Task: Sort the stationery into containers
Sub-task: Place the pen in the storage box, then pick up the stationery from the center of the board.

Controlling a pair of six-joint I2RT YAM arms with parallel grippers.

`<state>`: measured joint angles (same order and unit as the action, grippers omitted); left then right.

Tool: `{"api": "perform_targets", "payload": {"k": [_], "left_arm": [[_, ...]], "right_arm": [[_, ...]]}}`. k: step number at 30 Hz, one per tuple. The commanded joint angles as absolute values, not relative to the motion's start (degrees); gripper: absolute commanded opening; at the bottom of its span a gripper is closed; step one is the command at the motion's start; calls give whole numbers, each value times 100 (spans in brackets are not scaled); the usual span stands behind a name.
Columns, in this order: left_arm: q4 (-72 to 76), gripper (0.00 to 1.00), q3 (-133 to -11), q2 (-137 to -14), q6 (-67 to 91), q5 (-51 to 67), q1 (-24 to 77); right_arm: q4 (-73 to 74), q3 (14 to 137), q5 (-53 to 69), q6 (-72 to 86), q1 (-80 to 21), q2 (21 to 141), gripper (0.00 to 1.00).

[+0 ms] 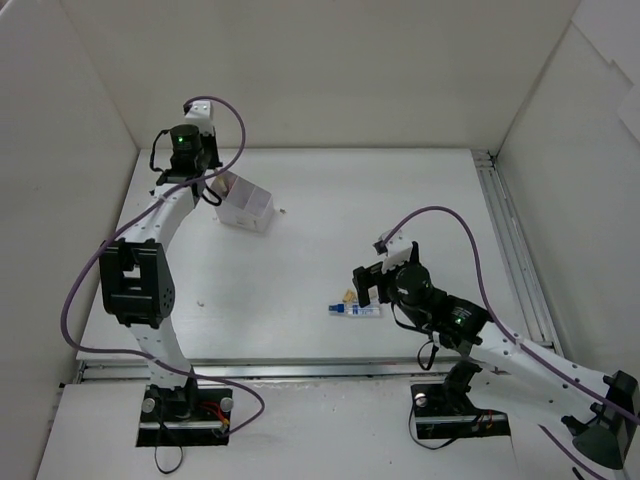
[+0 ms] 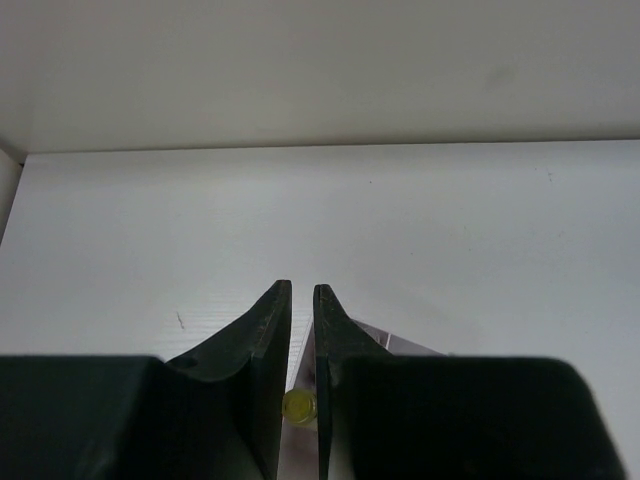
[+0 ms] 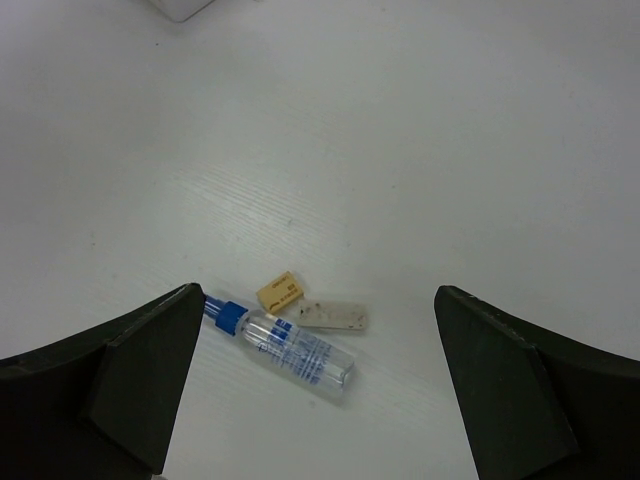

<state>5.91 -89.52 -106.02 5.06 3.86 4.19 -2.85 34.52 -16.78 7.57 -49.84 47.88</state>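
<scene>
The white container box (image 1: 247,209) stands at the back left of the table. My left gripper (image 1: 214,191) hangs at its back-left edge. In the left wrist view that gripper (image 2: 302,288) is shut on a yellow pen (image 2: 298,405), seen end-on between the jaws, with a box wall (image 2: 400,344) just below. My right gripper (image 1: 365,289) is open over a blue-and-white tube (image 1: 357,310). The right wrist view shows the tube (image 3: 290,348) lying flat, with a tan eraser (image 3: 279,290) and a whitish eraser (image 3: 333,314) beside it, all between the spread jaws of the gripper (image 3: 320,295), untouched.
White walls enclose the table on the left, back and right. A metal rail (image 1: 510,250) runs along the right edge. A tiny speck (image 1: 201,300) lies near the left arm. A corner of the box (image 3: 185,8) shows at the top of the right wrist view.
</scene>
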Motion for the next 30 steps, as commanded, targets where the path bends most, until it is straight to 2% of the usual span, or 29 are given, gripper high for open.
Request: {"api": "perform_targets", "payload": {"k": [1,4,5,6,7,11,12,14,15,17,20,21,30], "left_arm": [[1020,0,-9369,-10590,325,439,378],[941,1,-9439,-10722,352,396,378],[923,7,-9448,-10740,352,387,378],[871,23,-9474,-10749,343,361,378],[835,30,-9518,-10775,334,308,378],[695,38,-9562,-10767,343,194,378],[660,45,-9528,-10706,351,193,378],[624,46,-9475,-10618,421,211,378],[589,51,-9396,-10469,457,220,378],[589,68,-9264,-10284,553,298,378],[668,83,-8869,-9731,878,544,378],[703,99,-8755,-9555,1044,632,378],[352,100,-6937,-7114,1828,976,755]], "right_arm": [[-352,3419,-1872,879,-4948,4772,98],[-308,3393,-1732,818,-4957,4764,98],[-273,3401,-1653,765,-4957,4772,98],[-203,3410,-1513,634,-4948,4799,98],[-141,3419,-1242,589,-4948,4825,98],[201,3515,-915,606,-4939,5053,98],[211,3524,-697,624,-4957,5089,98],[298,3559,-415,650,-4957,5229,98],[342,3603,-187,659,-4957,5299,98],[413,3630,-44,738,-4940,5527,98],[509,3656,132,922,-4957,5888,98],[553,3691,149,966,-4957,5984,98],[843,4174,26,1195,-4974,7066,98]]}}
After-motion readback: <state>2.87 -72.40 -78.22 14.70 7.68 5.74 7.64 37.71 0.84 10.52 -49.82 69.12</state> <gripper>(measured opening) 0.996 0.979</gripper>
